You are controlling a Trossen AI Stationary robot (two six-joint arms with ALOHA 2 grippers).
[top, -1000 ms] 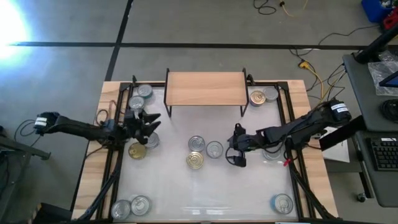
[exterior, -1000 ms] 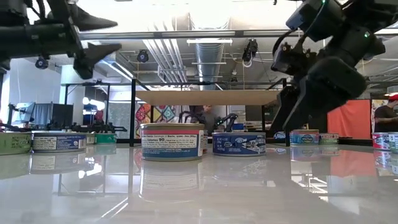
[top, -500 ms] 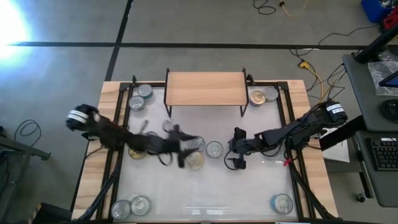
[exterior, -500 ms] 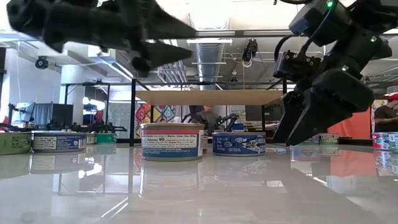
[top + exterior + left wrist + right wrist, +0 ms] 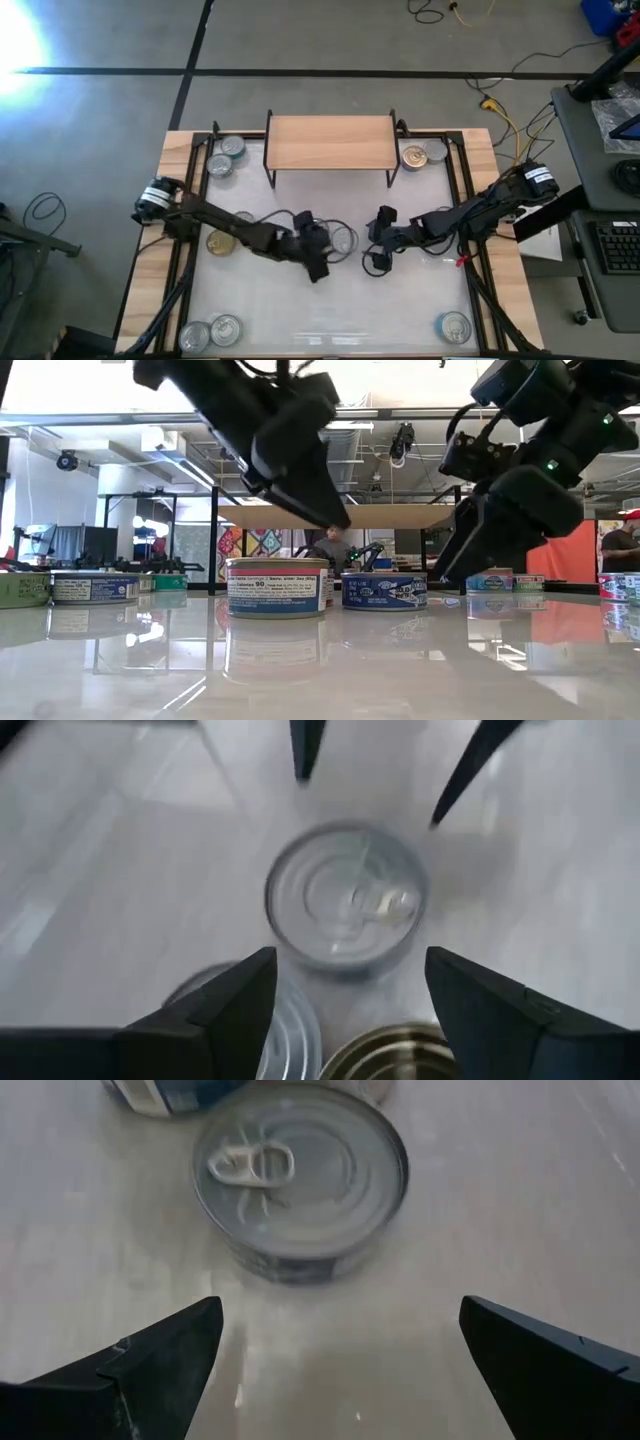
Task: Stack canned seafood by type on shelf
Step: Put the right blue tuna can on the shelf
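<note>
Tins point(image 5: 345, 240) all sitting on worktop point(image 5: 400, 300), shelf point(image 5: 330, 142) bare; both tools, left point(image 5: 318, 262) and right point(image 5: 377, 262), gaping, grasping nothing.

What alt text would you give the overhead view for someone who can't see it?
Seen from above, two dark arms meet at mid-table: the left gripper over a cluster of tins, the right gripper open beside them. Behind stands an empty wooden shelf; more tins sit near the table's corners.
</note>
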